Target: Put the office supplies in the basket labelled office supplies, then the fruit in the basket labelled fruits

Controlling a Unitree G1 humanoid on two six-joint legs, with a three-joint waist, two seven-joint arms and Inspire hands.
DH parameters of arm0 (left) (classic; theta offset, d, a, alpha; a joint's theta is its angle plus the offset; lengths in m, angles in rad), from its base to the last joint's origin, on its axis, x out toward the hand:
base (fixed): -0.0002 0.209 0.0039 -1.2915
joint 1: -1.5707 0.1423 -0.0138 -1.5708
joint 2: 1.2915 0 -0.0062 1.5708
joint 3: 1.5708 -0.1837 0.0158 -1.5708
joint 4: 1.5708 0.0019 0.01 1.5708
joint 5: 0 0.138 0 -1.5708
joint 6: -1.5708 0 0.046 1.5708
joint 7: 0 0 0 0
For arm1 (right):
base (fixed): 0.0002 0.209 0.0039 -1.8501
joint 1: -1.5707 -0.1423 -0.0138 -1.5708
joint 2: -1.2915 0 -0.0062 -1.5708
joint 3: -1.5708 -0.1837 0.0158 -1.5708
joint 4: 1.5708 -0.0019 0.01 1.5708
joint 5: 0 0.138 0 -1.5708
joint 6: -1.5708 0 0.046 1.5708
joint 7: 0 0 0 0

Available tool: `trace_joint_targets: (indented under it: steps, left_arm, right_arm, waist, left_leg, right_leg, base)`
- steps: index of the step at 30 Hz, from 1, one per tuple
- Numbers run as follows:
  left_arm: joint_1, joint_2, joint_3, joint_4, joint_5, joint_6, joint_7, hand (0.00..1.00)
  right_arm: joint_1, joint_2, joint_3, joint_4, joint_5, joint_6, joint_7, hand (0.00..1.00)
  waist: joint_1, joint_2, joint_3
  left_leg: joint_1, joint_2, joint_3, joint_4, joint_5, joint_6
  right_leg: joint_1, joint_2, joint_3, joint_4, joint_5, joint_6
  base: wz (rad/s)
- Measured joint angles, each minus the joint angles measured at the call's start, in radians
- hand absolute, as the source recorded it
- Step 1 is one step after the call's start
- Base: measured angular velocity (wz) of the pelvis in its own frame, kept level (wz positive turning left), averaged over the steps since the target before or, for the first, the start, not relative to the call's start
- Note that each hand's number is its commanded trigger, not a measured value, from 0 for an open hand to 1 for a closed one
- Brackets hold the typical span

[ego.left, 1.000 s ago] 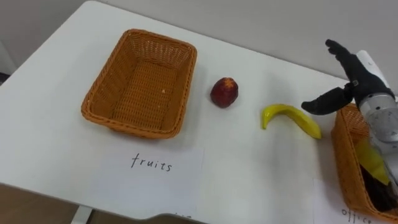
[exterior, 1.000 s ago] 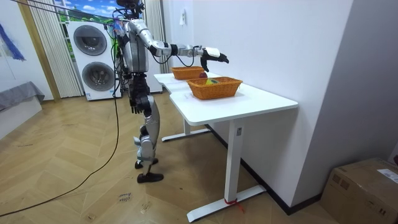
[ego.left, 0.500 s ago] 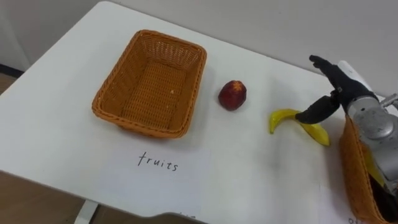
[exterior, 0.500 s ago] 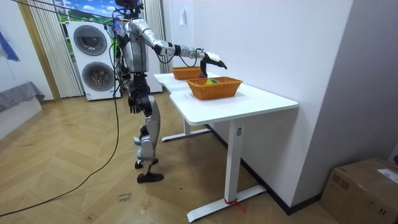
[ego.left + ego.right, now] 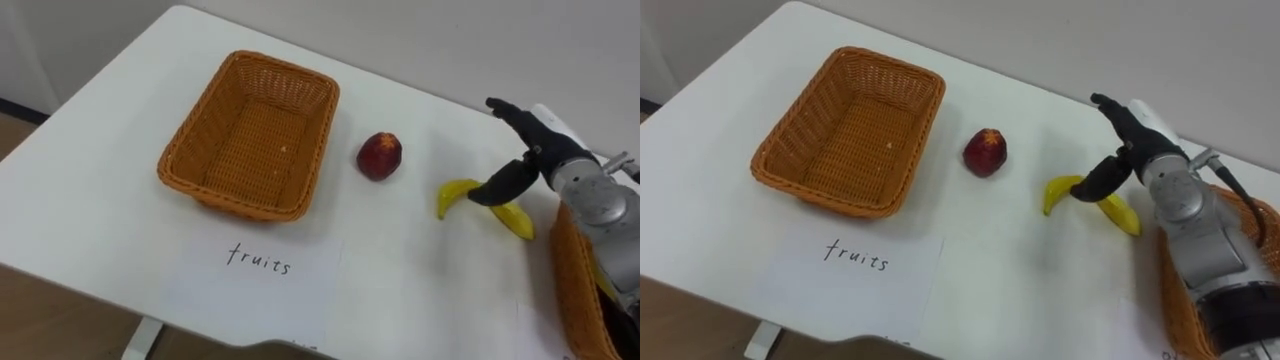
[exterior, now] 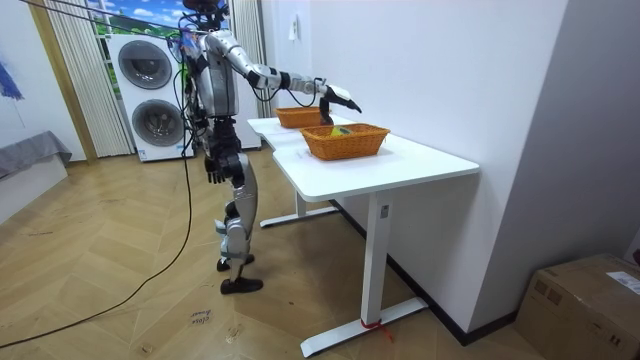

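Curved yellow banana point(image 5: 453, 192) lies on the smooth white table point(image 5: 100, 200), between the round red fruit point(image 5: 380, 156) and the woven basket point(image 5: 563, 265) at the right edge. Your right hand point(image 5: 538, 150) is over it, fingers straight and spread, thumb angled down across its middle, not closed on it. The empty wicker basket point(image 5: 290, 72) has bare tabletop to its left; the room view gives you the left hand point(image 6: 212, 172) hanging by the hip.

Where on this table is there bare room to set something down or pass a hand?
Bare table lies left of the fruit basket, and in front of the red fruit, between the paper label and the office basket. The right side is crowded: the right hand is open at the banana, close beside that basket.
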Motion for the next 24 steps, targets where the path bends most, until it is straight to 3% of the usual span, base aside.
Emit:
trace_joint_targets:
  steps: [13,24]
  left_arm:
    - [-0.004,0.008,0.001,0.012,0.002,0.006,-0.004,0.0]
    - [-0.008,0.008,0.001,0.005,0.002,0.006,0.0,0.0]
  right_arm:
    - [0.0,0.0,0.042,0.004,-0.081,0.003,0.049,0.0]
    - [0.0,0.003,0.043,0.05,-0.233,0.0,0.055,0.0]
  waist:
    - [0.048,0.003,0.0043]
    - [0.053,0.006,0.0073]
  left_leg:
    - [-0.004,-0.001,-0.007,0.0,0.0,0.0]
    - [-0.02,-0.007,-0.034,0.018,0.001,0.0]
  right_leg:
    - [-0.002,0.0,-0.003,0.0,0.0,0.0]
    - [-0.007,-0.005,-0.034,-0.002,0.0,0.0]
  base:
    - [0.01]
    - [0.07]
